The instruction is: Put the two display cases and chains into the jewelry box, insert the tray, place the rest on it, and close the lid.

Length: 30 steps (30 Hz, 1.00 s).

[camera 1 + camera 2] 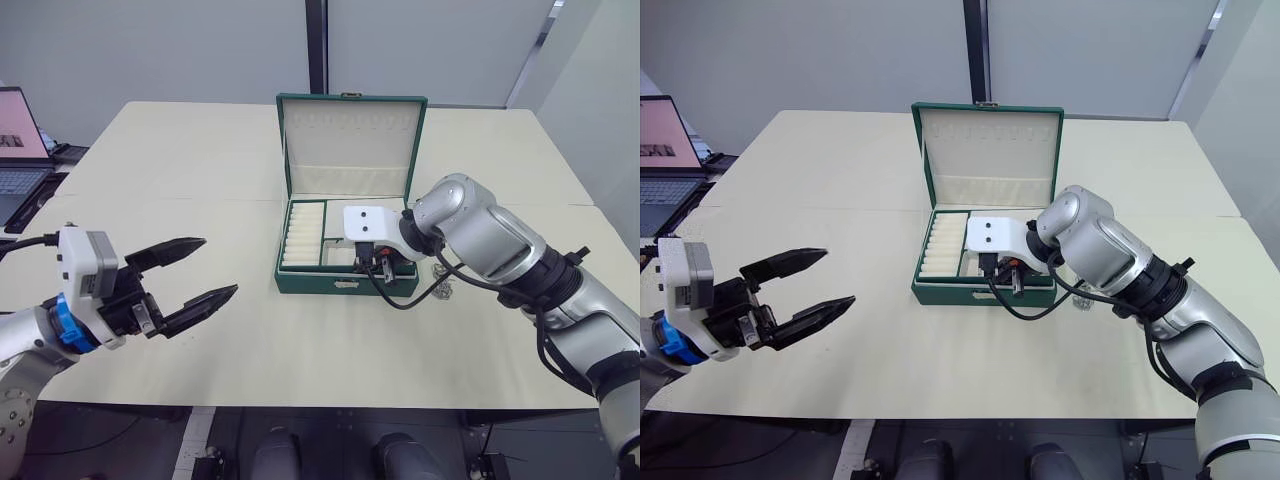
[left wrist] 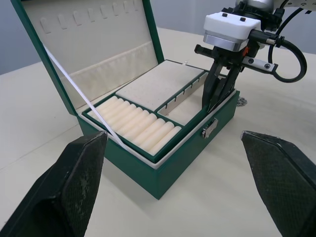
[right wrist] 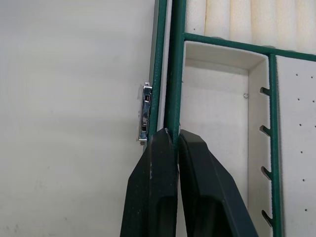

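My right pincer [image 3: 170,143] pinches the tray [image 2: 163,106] by its near rim, long axis running left-right in the jewelry box [image 1: 345,282]; my left pincer [image 1: 195,270] hangs spread, well left.

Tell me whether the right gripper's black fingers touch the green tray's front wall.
Touching. In the right wrist view, the right gripper pinches the shallow green-sided tray's front wall.

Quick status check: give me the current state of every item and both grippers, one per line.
jewelry box: open, on the table.
lid: raised upright.
tray: seated inside the box.
chain: on the table, right of the box.
right gripper: shut on the tray's front wall.
left gripper: open, empty.
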Each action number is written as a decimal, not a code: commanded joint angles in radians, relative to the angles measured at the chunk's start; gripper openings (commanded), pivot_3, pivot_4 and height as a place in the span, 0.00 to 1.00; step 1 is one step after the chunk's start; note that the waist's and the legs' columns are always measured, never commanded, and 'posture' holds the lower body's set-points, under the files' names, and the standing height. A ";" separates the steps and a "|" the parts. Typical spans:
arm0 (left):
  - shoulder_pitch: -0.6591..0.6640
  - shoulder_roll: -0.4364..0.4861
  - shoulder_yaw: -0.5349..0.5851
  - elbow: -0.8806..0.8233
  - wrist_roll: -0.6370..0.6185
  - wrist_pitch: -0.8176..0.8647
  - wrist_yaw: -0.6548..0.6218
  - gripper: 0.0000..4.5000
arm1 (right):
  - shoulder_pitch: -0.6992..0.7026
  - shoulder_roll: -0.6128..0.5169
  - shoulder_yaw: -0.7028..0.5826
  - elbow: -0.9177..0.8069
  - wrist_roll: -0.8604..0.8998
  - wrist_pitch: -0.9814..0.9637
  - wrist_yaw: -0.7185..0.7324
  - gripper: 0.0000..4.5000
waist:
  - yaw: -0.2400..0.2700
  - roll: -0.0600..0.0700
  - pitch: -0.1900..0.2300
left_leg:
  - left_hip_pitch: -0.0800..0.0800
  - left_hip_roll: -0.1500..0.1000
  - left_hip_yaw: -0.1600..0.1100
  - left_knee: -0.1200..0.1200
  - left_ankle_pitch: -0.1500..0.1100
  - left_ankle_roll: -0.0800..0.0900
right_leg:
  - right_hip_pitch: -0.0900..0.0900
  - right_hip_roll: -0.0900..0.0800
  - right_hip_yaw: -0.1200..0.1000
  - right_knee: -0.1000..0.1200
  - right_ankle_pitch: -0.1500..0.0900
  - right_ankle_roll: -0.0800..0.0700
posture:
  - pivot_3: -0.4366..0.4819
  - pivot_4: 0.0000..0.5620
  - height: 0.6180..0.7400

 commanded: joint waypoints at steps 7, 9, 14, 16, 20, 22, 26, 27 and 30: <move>-0.022 0.023 0.006 -0.004 -0.008 0.000 -0.007 1.00 | -0.044 0.009 -0.079 -0.008 -0.001 -0.007 -0.017 0.00 | -0.001 0.000 0.000 | 0.000 0.000 0.000 0.000 0.000 0.000 | 0.000 0.000 0.000 0.000 0.000 0.000 | 0.48 0.27 1.00; -0.025 0.023 0.003 -0.004 -0.007 -0.001 -0.006 1.00 | -0.043 0.003 -0.085 -0.017 -0.001 -0.002 -0.015 0.00 | -0.001 0.000 0.000 | 0.000 0.000 0.000 0.000 0.000 0.000 | 0.000 0.000 0.000 0.000 0.000 0.000 | 0.48 0.27 1.00; -0.048 0.018 -0.023 0.000 -0.003 -0.005 0.000 1.00 | -0.042 -0.012 -0.094 -0.033 -0.001 0.007 -0.008 0.00 | 0.000 0.000 0.000 | 0.000 0.000 0.000 0.000 0.000 0.000 | 0.000 0.000 0.000 0.000 0.000 0.000 | 0.48 0.27 1.00; -0.057 0.016 -0.034 0.004 0.001 -0.006 -0.001 1.00 | -0.039 -0.013 -0.097 -0.044 0.002 0.019 -0.011 0.00 | 0.000 0.000 0.000 | 0.000 0.000 0.000 0.000 0.000 0.000 | 0.000 0.000 0.000 0.000 0.000 0.000 | 0.48 0.27 1.00; -0.069 0.019 -0.045 0.011 0.001 -0.007 -0.003 1.00 | -0.023 -0.011 -0.101 -0.067 0.007 0.042 -0.023 0.00 | 0.000 0.000 0.000 | 0.000 0.000 0.000 0.000 0.000 0.000 | 0.000 0.000 0.000 0.000 0.000 0.000 | 0.48 0.27 1.00; -0.072 0.020 -0.046 0.013 0.001 -0.006 -0.003 1.00 | -0.018 -0.008 -0.101 -0.065 0.006 0.042 -0.030 0.00 | 0.000 0.000 0.000 | -0.001 0.000 0.000 0.000 0.000 0.000 | 0.000 0.000 0.000 0.000 0.000 0.000 | 0.48 0.27 1.00; -0.078 0.021 -0.048 0.014 0.002 -0.004 -0.004 1.00 | -0.019 0.000 -0.100 -0.051 0.003 0.034 -0.040 0.00 | -0.001 0.000 0.000 | -0.001 0.000 0.000 0.000 0.000 0.000 | 0.000 0.000 0.000 0.000 0.000 0.000 | 0.48 0.27 1.00; -0.078 0.021 -0.049 0.014 0.002 -0.004 -0.004 1.00 | -0.020 0.001 -0.099 -0.050 0.003 0.035 -0.040 0.00 | -0.001 0.000 0.000 | -0.001 0.000 0.000 0.000 0.000 0.000 | 0.000 0.000 0.000 0.000 0.000 0.000 | 0.48 0.27 1.00; -0.080 0.019 -0.051 0.012 0.002 -0.003 -0.003 1.00 | -0.022 0.005 -0.094 -0.047 0.006 0.034 -0.038 0.00 | -0.001 0.000 0.000 | -0.001 0.000 0.000 0.000 0.000 0.000 | 0.000 0.000 0.000 0.000 0.000 0.000 | 0.48 0.27 1.00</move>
